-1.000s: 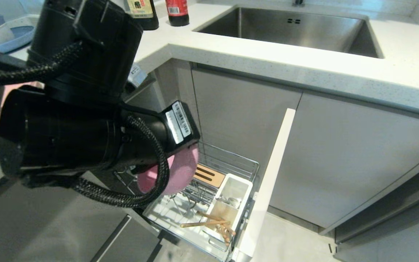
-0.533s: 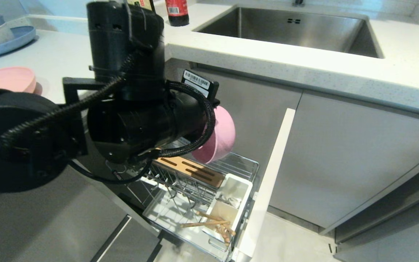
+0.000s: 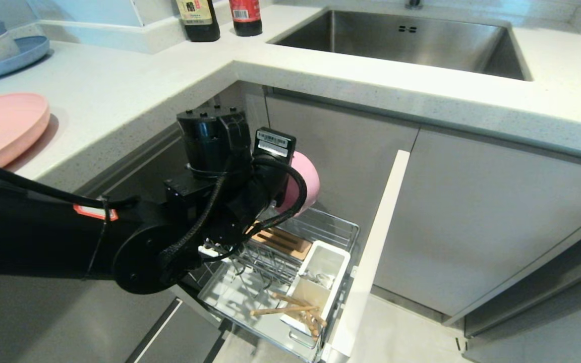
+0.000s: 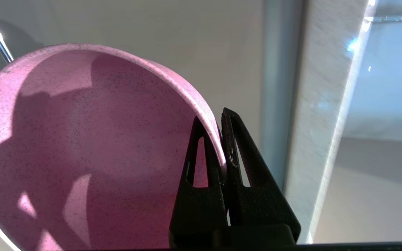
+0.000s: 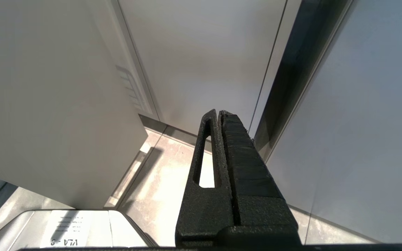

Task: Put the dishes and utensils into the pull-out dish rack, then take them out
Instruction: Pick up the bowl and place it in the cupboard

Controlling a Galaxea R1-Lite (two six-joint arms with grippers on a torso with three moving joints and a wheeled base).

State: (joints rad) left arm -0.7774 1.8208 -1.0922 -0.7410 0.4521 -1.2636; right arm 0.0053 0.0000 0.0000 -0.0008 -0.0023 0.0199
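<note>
A: Entry — left gripper (image 4: 219,139) is clenched on the rim of the pink bowl (image 4: 82,150); in the left wrist view one finger sits inside the wall, the other outside.

B: Where is the bowl relative to the pull-out dish rack (image 3: 290,262)?

A: Head view, centre of frame: bowl (image 3: 303,186) tipped on edge, held in the air above the rack's far end, over the slotted wooden strip (image 3: 283,241). The rack lies below it, toward lower centre of frame. Left arm is the nearer; right gripper (image 5: 218,115), fingers pressed together and holding nothing, shows only in its own view, beside cabinet panels.

B: Other items?

A: Chopsticks (image 3: 290,306) lean at the white utensil cup (image 3: 315,282); pink plate (image 3: 3,123) on the desk, left edge of frame.

B: Hidden?

A: The arm covers the fingers in the head view and most of the plate prongs. Something shiny in the cup — possibly the spoon.
</note>
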